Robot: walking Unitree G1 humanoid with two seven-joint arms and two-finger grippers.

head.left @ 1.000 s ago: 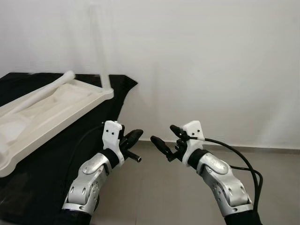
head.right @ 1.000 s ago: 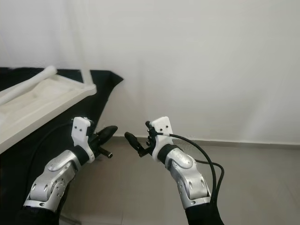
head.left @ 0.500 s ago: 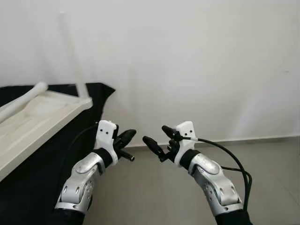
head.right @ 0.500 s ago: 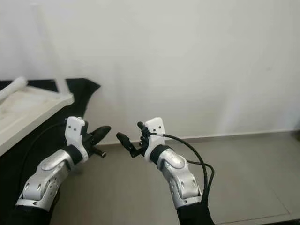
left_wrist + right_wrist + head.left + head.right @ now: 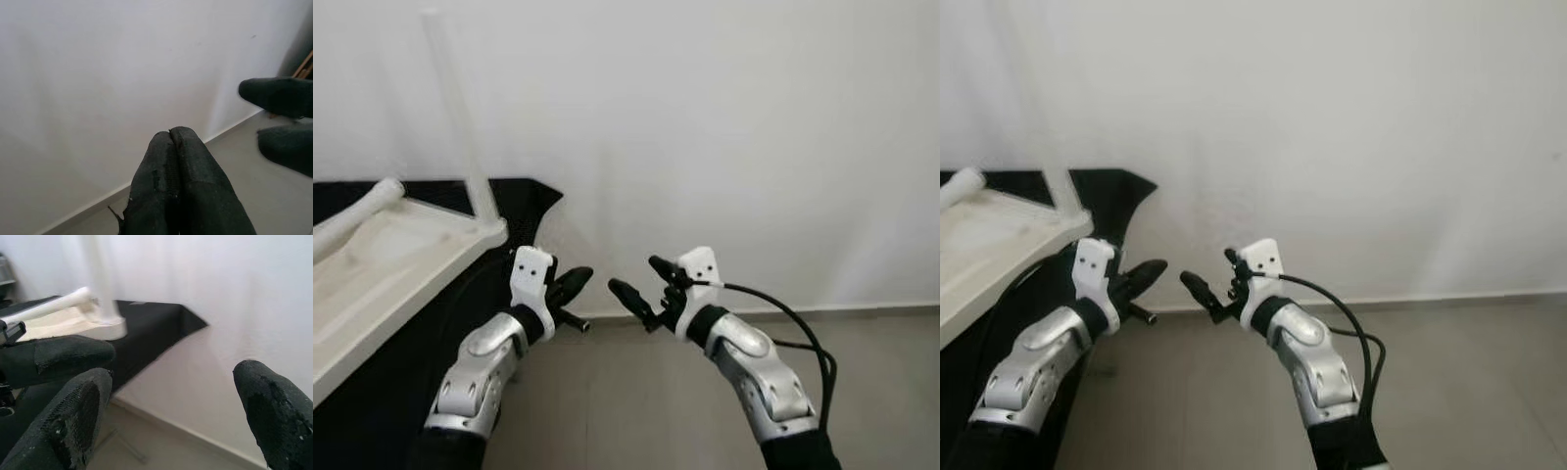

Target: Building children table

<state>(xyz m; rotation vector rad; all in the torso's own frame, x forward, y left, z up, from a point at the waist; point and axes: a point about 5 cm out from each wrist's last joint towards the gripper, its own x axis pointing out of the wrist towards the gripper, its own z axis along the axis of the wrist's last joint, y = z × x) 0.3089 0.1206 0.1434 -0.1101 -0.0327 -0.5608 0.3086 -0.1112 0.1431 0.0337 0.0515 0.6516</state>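
The white children's table top [image 5: 382, 259] lies upside down on a black cloth [image 5: 514, 201] at the left. One white leg [image 5: 460, 108] stands upright at its far right corner, and another leg [image 5: 352, 215] lies across it. My left gripper [image 5: 570, 282] is held in front of me over the floor, shut with nothing in it; its fingers [image 5: 176, 186] are pressed together. My right gripper [image 5: 641, 284] hovers just right of it, open and empty, with its fingers [image 5: 80, 411] spread wide. Both are right of the table top and apart from it.
A plain white wall [image 5: 734, 137] fills the background, meeting a grey tiled floor [image 5: 636, 401] at a skirting line. A black cable [image 5: 803, 333] loops off my right forearm. The black cloth drapes down over the table's edge at the left.
The camera has swung, so the table top slid left, and the upright leg now shows in full. Both grippers keep the same pose.
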